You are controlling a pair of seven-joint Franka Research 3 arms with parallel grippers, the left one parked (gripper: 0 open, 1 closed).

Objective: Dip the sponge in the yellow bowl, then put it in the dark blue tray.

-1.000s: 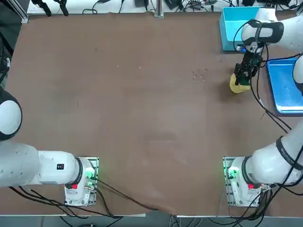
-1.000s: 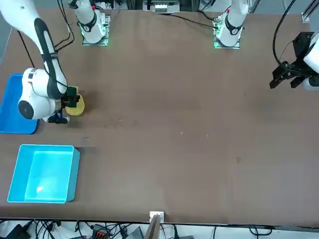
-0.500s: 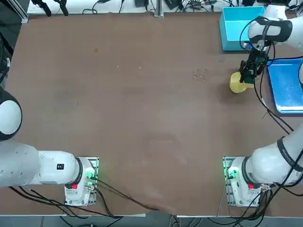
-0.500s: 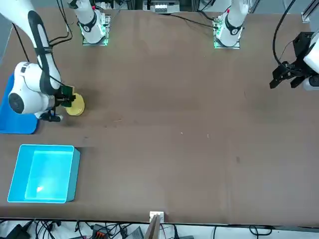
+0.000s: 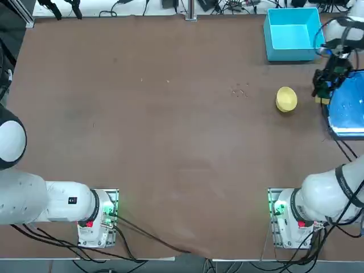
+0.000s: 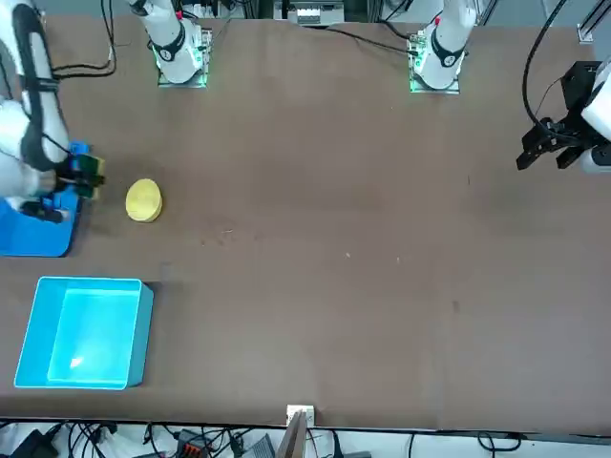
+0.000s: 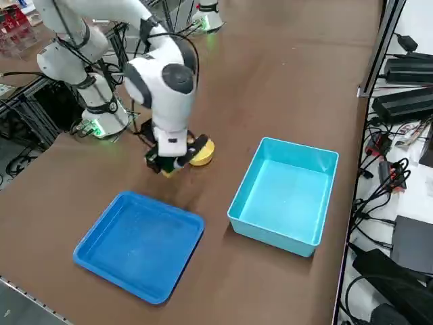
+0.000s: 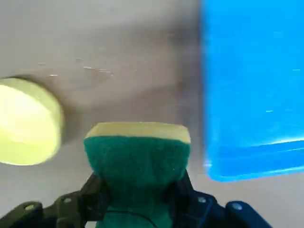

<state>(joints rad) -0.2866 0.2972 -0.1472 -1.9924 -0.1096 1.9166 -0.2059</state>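
I'm pinching the sponge [image 8: 135, 159] beside the blue tray [image 7: 139, 247].
My right gripper [image 8: 137, 194] is squeezing its sides; seen from overhead, the tray is lying at three o'clock, the yellow bowl [image 5: 286, 99] is sitting at nine, the light-blue box [image 5: 293, 34] is resting farther off at eleven.

Brown counter [image 5: 182, 142] amid lab clutter

In the right side view, black equipment [image 7: 406, 105] and tangled cables [image 7: 379, 203] lie on a white surface [image 7: 423, 196] at right; grey floor [image 7: 20, 305] shows lower left.
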